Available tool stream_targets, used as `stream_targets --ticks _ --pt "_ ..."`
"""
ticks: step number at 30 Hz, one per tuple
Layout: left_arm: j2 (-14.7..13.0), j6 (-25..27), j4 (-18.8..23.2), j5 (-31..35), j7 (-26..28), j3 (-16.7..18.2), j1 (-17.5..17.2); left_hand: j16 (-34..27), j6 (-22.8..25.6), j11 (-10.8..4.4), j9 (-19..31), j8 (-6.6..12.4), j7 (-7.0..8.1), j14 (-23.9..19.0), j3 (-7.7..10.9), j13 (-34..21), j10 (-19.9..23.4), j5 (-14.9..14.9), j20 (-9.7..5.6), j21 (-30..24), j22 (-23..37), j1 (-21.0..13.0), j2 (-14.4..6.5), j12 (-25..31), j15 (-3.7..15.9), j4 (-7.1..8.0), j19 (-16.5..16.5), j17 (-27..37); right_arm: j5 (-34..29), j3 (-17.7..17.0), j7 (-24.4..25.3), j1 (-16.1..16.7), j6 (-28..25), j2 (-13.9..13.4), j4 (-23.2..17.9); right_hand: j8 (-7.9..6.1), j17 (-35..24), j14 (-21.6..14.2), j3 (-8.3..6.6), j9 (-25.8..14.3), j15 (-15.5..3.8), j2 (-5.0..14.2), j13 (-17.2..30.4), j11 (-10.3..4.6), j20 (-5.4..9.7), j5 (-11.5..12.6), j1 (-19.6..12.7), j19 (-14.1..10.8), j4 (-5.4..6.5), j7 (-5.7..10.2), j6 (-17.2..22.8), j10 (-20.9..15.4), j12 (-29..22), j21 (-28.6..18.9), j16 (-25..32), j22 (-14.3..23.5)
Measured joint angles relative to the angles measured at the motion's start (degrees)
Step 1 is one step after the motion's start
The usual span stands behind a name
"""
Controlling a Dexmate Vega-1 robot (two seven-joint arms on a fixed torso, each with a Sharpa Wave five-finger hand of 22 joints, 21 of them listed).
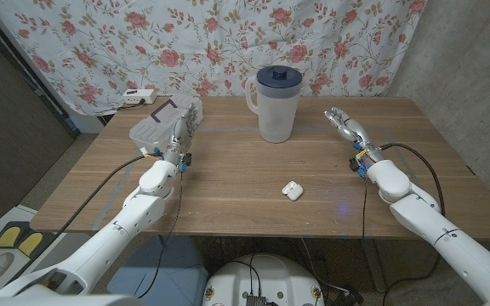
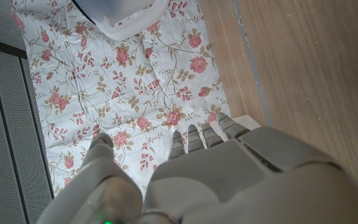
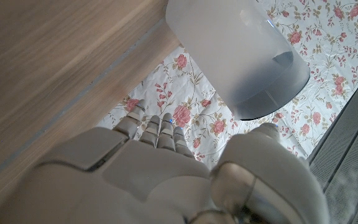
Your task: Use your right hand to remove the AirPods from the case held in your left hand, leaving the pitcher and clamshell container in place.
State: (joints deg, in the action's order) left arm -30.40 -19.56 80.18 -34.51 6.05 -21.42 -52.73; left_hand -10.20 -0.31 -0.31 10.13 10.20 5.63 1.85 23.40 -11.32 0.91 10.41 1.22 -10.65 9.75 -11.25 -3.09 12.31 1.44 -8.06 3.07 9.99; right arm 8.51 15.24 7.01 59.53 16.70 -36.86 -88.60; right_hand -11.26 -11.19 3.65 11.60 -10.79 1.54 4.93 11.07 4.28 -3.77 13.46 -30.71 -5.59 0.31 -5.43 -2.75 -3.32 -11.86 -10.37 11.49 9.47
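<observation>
- AirPods case (image 1: 292,190) lies by itself on the wooden tabletop (image 1: 228,183), well in front of the pitcher (image 1: 276,104) and a little to its right; it looks white and small, and I cannot tell whether its lid is up.
- The pitcher, frosted with a dark blue lid, stands upright near the far edge of the tabletop, in the middle; the right wrist view shows its pale body (image 3: 241,53) against the flowered curtain (image 3: 191,118).
- The clear clamshell container (image 1: 156,127) sits to the left of the pitcher, near the far left corner.
- The left robot hand (image 1: 181,136) is just beside the clamshell container, fingers extended and holding nothing; the same hand (image 2: 216,180) grasps nothing in its wrist view either.
- The right robot hand (image 1: 347,127) is to the right of the pitcher, well apart from the case, fingers loosely stretched and empty; seen from its wrist (image 3: 160,174).
</observation>
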Motion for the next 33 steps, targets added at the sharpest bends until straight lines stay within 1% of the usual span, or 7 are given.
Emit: stream_targets --ticks 2,5,15,20,22,25,33 --pt "0.0 0.0 0.1 0.0 0.1 0.0 -0.2 0.0 0.0 0.0 0.0 0.0 0.0 0.0 0.0 0.0 0.0 0.0 0.0 0.0 0.0 -0.1 0.1 0.0 0.0 0.0 0.0 0.0 -0.1 0.0 0.2 0.3 0.1 -0.4 -0.3 0.0 0.0 0.0 0.0 0.0 0.05 0.0 0.0 0.0 0.31 0.0 0.0 0.3 0.0 0.0 0.0 0.0 0.0 0.0 0.0 0.0" --pt "0.0 0.1 0.2 0.0 0.2 0.1 -0.4 0.0 0.0 0.0 0.0 0.0 0.0 0.0 0.0 0.0 0.0 0.0 0.0 0.0 0.0 -0.1 0.1 0.0 0.0 0.0 0.0 0.0 -0.3 0.0 0.6 0.7 0.3 -1.2 -0.7 0.0 0.0 0.3 -0.17 0.0 0.09 0.11 0.0 0.0 0.16 0.0 -0.3 0.4 -0.17 0.0 0.0 0.0 0.0 0.0 0.0 0.0" --pt "0.3 0.0 0.1 -0.3 -0.7 0.2 -0.6 0.0 0.0 0.01 0.0 0.0 0.0 0.4 0.17 0.0 0.0 0.0 -1.34 -0.4 0.0 -0.4 -0.1 0.0 -0.42 -0.17 0.7 0.0 -1.4 0.0 1.7 2.2 0.7 -3.5 -2.7 0.0 0.0 0.8 -0.56 0.0 0.23 -0.01 0.0 -0.01 0.08 0.0 -1.1 0.5 -0.56 0.33 0.3 0.6 0.2 0.0 -0.3 0.0" --pt "0.8 -0.4 -0.5 -0.3 -0.7 0.1 -0.4 0.0 0.0 0.21 0.0 0.0 0.0 0.4 0.24 0.0 -0.2 0.0 -1.34 -0.4 0.0 -0.4 -0.2 0.0 -0.41 -0.24 0.7 0.0 -1.6 -0.2 2.3 3.3 0.1 -4.7 -4.1 0.0 0.0 0.8 -0.62 0.0 0.23 0.22 0.0 -0.01 0.08 -0.2 -1.3 0.5 -0.65 0.33 0.3 0.6 0.2 0.0 -0.3 0.0" --pt "1.0 -0.6 -0.8 -0.3 -0.7 0.0 -0.2 0.0 0.0 0.21 0.0 0.0 0.0 0.4 0.24 0.0 -0.2 0.0 -1.34 -0.4 0.0 -0.4 -0.2 0.0 -0.41 -0.24 0.7 0.0 -1.6 -0.3 2.6 3.7 -0.2 -5.0 -4.5 0.0 0.0 0.8 -0.31 0.0 0.22 0.22 0.0 -0.01 -0.15 -0.4 -1.3 0.7 -0.95 0.33 0.3 0.6 0.2 0.0 -0.3 0.0" --pt "1.2 -0.7 -1.1 -0.3 -0.7 -0.1 -0.1 0.0 0.0 0.21 0.0 0.0 0.0 0.4 0.24 0.0 -0.2 0.0 -1.11 -0.4 0.0 -0.7 -0.4 0.0 -0.41 -0.24 0.5 0.0 -1.7 -0.4 2.9 4.1 -0.5 -5.3 -5.0 0.0 0.0 0.8 -0.55 0.0 0.22 0.24 0.0 -0.01 -0.24 -0.4 -1.3 0.8 -1.19 0.33 0.3 0.6 0.2 0.0 -0.3 0.0" --pt "1.7 -1.0 -2.4 -0.5 -1.3 -0.4 0.5 0.0 -0.1 0.21 0.0 0.0 -0.12 0.4 0.24 0.0 -0.2 0.0 -1.11 -0.4 0.0 -0.7 -0.4 0.0 -0.41 -0.24 0.5 0.0 -2.5 -0.8 4.3 5.8 -2.1 -6.5 -7.3 0.0 0.0 0.8 -0.55 0.0 0.23 0.22 0.0 -0.01 -0.24 -0.4 -1.7 0.8 -1.19 0.32 0.3 0.6 0.2 0.0 -0.3 0.0"
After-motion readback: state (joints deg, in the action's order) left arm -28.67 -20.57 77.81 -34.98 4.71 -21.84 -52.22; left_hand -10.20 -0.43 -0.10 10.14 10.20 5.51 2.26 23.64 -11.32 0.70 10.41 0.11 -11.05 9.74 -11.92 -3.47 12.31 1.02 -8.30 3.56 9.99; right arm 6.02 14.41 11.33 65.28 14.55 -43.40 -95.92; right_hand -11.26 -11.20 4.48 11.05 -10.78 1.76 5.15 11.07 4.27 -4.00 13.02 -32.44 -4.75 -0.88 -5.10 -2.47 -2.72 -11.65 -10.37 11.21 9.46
